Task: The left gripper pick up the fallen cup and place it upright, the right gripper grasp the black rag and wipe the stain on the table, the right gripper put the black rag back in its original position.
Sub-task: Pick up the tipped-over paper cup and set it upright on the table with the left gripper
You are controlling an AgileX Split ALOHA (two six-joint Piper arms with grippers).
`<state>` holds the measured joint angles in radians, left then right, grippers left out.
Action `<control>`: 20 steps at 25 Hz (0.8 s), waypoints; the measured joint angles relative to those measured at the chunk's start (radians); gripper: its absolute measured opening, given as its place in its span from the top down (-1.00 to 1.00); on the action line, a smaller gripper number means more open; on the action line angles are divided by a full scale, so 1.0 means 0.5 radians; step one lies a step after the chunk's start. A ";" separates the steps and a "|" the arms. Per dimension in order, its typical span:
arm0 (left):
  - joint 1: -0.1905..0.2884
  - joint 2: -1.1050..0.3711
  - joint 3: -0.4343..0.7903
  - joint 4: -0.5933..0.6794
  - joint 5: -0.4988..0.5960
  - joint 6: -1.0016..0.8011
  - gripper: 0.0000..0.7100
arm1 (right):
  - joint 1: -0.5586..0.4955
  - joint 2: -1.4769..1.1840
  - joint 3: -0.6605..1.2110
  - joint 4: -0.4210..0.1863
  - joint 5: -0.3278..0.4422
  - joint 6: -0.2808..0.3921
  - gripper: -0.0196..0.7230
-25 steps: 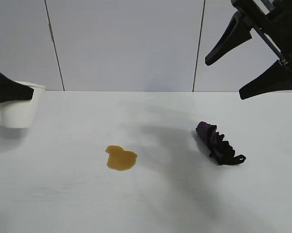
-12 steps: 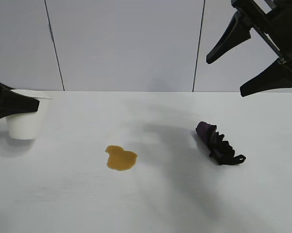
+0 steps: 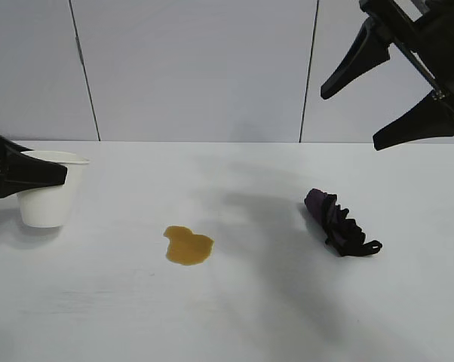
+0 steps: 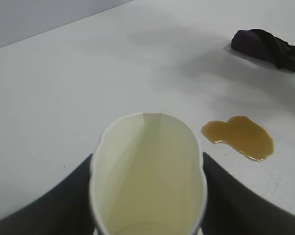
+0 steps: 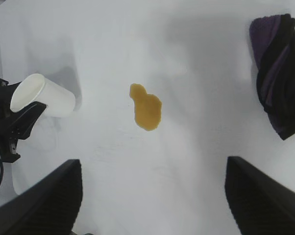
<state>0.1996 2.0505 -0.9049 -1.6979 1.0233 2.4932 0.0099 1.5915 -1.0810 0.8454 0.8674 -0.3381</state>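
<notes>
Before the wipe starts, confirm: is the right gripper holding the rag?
No. The right gripper hangs open in the air, and the black rag lies on the table.

On the table (image 3: 234, 317), the stain (image 3: 188, 246) lies between the cup (image 3: 47, 197) at left and the black rag (image 3: 340, 223) at right.

The cup (image 3: 47, 197) is plain white, cream-tinted inside; the stain (image 3: 187, 245) is amber-brown; the black rag (image 3: 340, 224) shows dark purple folds; the table (image 3: 234, 317) is matte white; both the left gripper (image 3: 23, 175) and right gripper (image 3: 389, 90) are black
</notes>
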 joint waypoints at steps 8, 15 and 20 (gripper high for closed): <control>0.000 0.002 0.000 0.000 0.007 0.206 -0.09 | 0.000 0.000 0.000 0.002 0.000 0.000 -0.55; 0.000 0.098 0.000 -0.004 0.153 0.434 -0.09 | 0.000 0.000 0.000 0.002 0.000 0.000 -0.55; 0.000 0.205 0.000 -0.004 0.212 0.483 -0.10 | 0.000 0.000 0.000 0.002 -0.001 0.000 -0.55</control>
<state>0.1996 2.1530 -0.9049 -1.6999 1.1292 2.7349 0.0099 1.5915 -1.0810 0.8463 0.8671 -0.3381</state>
